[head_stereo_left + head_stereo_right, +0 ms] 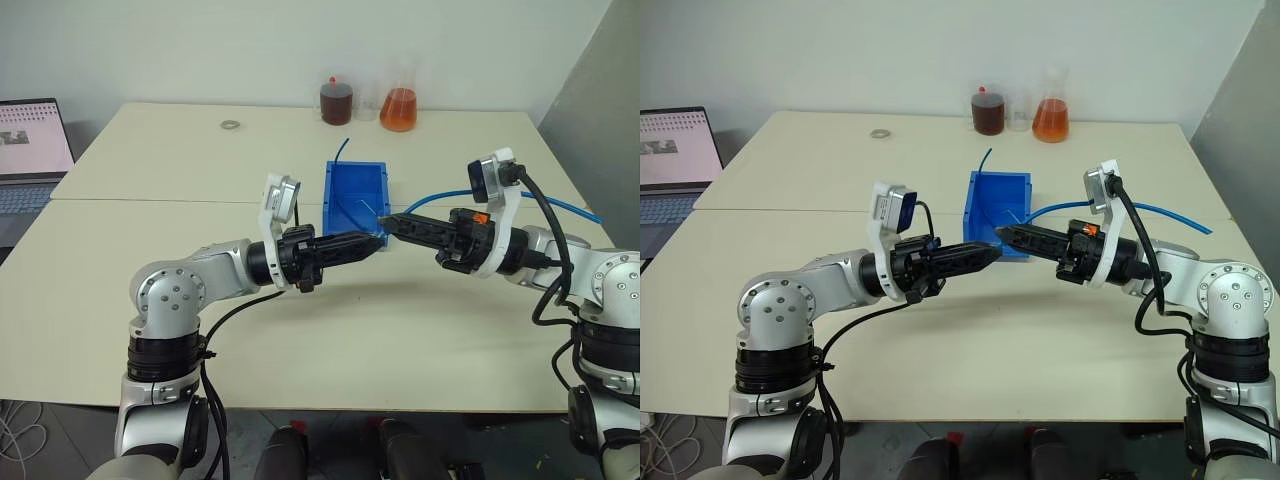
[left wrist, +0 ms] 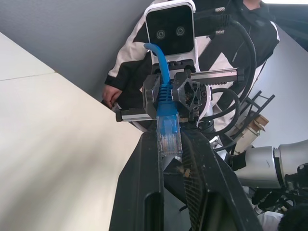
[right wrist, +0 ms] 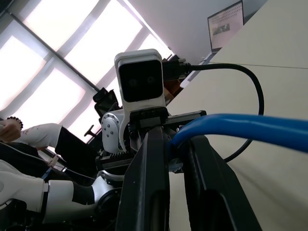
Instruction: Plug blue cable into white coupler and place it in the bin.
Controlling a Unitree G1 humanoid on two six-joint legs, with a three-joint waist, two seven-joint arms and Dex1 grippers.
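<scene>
Meeting nearly tip to tip above the pale beige table (image 1: pixel 150 160): the left gripper (image 1: pixel 376 241) reaching in from one side, the right gripper (image 1: pixel 386 218) from the other, both hanging just in front of the rectangular bright-blue plastic bin (image 1: pixel 331 200).

Pinching tight with the right gripper's two black fingers (image 3: pixel 147 183) around the long, thin, flexible light-blue cable (image 1: pixel 450 194), just behind its small translucent plug (image 2: pixel 168 139). Trailing away from that grip, the cable arcing across the table toward the robot's right edge.

Pressing together on the left side too, black fingers (image 2: pixel 139 192) closed, with the plug's tip lying right between their ends in the left wrist view (what else sits pinched there, impossible to tell).

Standing open-topped on the table behind the two tips, the bin, with a short darker-blue wire stub (image 1: pixel 342 150) poking up at its far wall.

Sitting at the table's far edge: a glass beaker of dark brown liquid (image 1: pixel 336 102), a glass flask of orange liquid (image 1: pixel 398 108), and a small metal ring (image 1: pixel 229 124) well apart to the left. Glowing off the left side, an open laptop (image 1: pixel 30 150), its screen text too small to read.

Standing beyond the table, in the left wrist view, a person in a black-and-white jacket (image 2: pixel 127 57).
</scene>
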